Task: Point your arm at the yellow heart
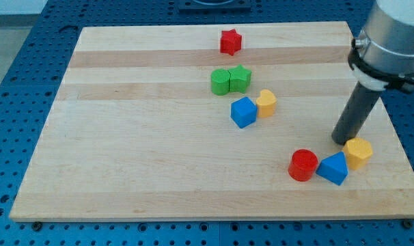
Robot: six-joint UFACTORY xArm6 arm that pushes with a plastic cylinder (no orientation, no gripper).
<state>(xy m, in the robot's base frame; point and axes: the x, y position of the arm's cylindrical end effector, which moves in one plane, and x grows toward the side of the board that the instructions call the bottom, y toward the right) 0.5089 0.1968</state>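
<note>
The yellow heart [266,102] lies near the middle of the board, touching the right side of a blue cube [243,112]. My tip [341,141] is far from it, toward the view's lower right, right beside the upper left edge of a yellow hexagon [358,152]. The rod rises from there to the arm's grey body at the view's top right.
A red cylinder [303,165] and a blue triangular block [333,168] sit just below my tip, next to the yellow hexagon. A green cylinder [221,81] and a green star [240,78] touch above the blue cube. A red star [230,42] lies near the top edge.
</note>
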